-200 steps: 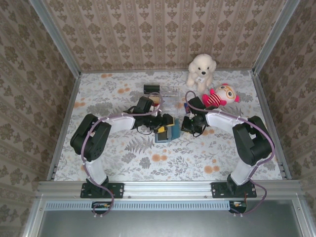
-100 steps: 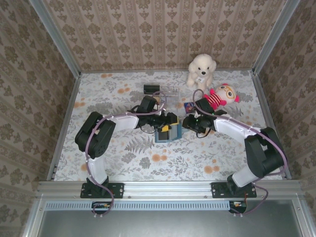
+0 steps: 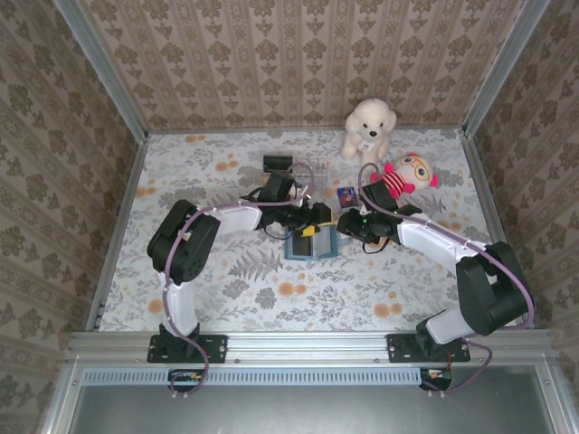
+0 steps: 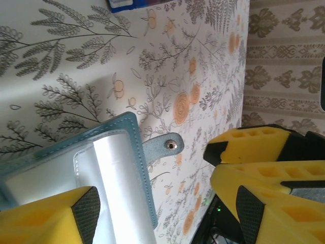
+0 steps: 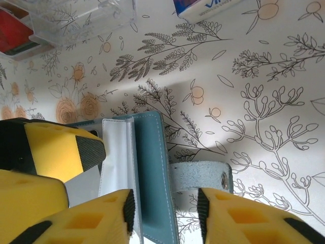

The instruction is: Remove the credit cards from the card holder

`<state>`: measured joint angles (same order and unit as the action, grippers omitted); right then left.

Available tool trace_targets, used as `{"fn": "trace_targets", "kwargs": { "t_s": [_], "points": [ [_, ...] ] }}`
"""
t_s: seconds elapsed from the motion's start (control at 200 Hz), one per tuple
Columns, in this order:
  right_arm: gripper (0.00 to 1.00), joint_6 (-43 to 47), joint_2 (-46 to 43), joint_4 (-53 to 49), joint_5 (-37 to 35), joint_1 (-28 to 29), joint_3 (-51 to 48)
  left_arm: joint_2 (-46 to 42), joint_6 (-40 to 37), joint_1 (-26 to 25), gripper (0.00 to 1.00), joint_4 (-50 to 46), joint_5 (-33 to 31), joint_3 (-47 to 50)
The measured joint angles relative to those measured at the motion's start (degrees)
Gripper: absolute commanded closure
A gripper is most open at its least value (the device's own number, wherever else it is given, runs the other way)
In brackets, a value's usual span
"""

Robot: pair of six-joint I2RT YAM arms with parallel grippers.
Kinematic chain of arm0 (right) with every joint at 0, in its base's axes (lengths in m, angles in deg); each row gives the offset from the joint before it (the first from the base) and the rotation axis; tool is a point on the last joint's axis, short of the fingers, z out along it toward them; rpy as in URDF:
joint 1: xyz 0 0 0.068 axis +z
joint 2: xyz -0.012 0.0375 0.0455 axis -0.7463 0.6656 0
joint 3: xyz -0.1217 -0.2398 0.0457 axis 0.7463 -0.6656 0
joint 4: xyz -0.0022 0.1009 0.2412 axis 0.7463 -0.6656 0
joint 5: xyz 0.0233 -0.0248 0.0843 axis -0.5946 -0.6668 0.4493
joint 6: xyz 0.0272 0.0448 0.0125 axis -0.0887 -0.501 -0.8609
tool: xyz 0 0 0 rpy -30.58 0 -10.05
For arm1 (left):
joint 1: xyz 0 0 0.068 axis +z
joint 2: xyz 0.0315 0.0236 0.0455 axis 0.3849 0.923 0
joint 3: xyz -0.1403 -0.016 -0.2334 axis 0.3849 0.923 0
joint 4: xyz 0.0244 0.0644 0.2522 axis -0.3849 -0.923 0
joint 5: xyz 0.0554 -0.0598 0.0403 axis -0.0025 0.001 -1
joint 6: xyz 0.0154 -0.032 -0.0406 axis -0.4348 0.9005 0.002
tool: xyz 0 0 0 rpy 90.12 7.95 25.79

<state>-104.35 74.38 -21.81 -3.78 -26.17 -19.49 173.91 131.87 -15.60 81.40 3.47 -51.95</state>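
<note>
The right gripper (image 5: pixel 165 203) is part-spread, its jaws astride the right edge of the card holder (image 5: pixel 150 152) without clamping it. The teal cover and the snap strap (image 5: pixel 200 178) lie in the gap. The left gripper (image 4: pixel 165 208) is spread wide on the opposite side, with one dark-padded finger (image 4: pixel 86 216) set over the holder's clear sleeves (image 4: pixel 114 188).

The holder thus lies directly beneath and between both grippers, its cover edge running near to far and the strap pointing right. I judge the right arm better placed to take that edge and the left to pin the holder down.

The holder is soft, stitched teal leatherette with glossy, floppy plastic pockets. Whether a card remains inside I cannot tell. A blue card (image 5: pixel 203 6) lies flat on the floral table (image 5: pixel 264 101) just beyond the holder. A red card (image 5: pixel 12 30) sits in a clear plastic tray (image 5: pixel 81 15), farther left.
</note>
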Motion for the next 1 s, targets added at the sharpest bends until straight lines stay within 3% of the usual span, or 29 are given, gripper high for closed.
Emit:
{"fn": "trace_targets", "kwargs": {
  "t_s": [0.17, 0.38, 0.62, 0.82, 0.89, 1.0],
  "points": [
    [0.74, -0.4, 0.0, 1.4, 2.0, 0.0, -1.9, 1.1, -0.6, 0.0, 0.34, -0.6, -0.1, -1.9],
    [0.67, -1.3, 0.1, 4.0, 5.5, 0.9, -2.9, 3.1, -0.5, 0.0, 0.42, -0.7, -0.1, -2.6],
    [0.70, -1.4, 4.0, 5.9, 7.2, 3.0, -2.9, 3.2, 0.0, 0.0, 0.48, 0.0, -0.5, -2.6],
    [0.82, -1.2, 6.0, 6.0, 7.4, 3.2, -2.8, 3.2, 0.3, 0.0, 0.54, 0.2, -1.0, -2.6],
    [0.87, -1.0, 7.2, 5.8, 8.2, 3.2, -2.6, 3.2, 0.6, 0.0, 0.61, 0.3, -1.1, -2.6],
    [0.88, -0.9, 9.4, 5.9, 8.7, 3.4, -1.7, 3.2, 1.3, 0.1, 0.65, 0.6, -1.5, -2.6]
  ]
}}
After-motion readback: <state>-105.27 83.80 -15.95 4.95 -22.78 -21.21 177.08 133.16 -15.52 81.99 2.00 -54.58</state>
